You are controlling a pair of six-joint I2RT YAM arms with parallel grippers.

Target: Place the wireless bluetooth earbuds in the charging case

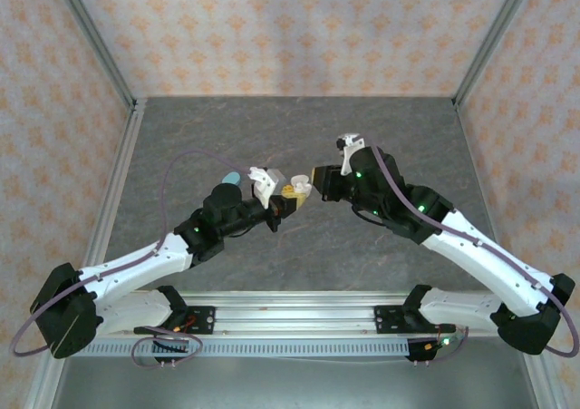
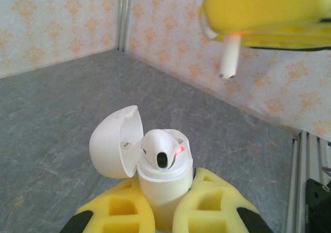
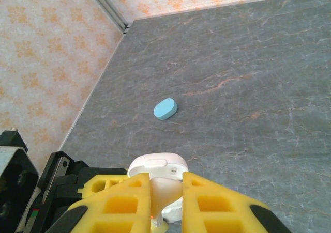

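**Top view:** Two arms meet over the middle of the grey desk (image 1: pixel 299 128), the left hand (image 1: pixel 290 197) and the right hand (image 1: pixel 314 179) almost tip to tip. A blue case (image 1: pixel 232 177) peeks out from behind the left arm.

**Left wrist:** The left hand (image 2: pixel 165 202) is clenched on the base of an upright white case (image 2: pixel 163 184). Its lid (image 2: pixel 116 140) is swung open to the left. One white earbud (image 2: pixel 163 153) sits in the case, with a small red glow at its side. Above and to the right, the right hand (image 2: pixel 264 11) grips a second earbud (image 2: pixel 229 55). Its stem hangs down in front of the patterned wall (image 2: pixel 170 36), clear of the case.

**Right wrist:** The right hand (image 3: pixel 166 197) is pinched on the second earbud (image 3: pixel 156 204), which shows white between the yellow pads. The open case (image 3: pixel 158 167) is just beyond the fingertips, held up by the left arm. Farther off, the blue case (image 3: pixel 165 109) lies closed on the desk (image 3: pixel 248 88), near the left wall.
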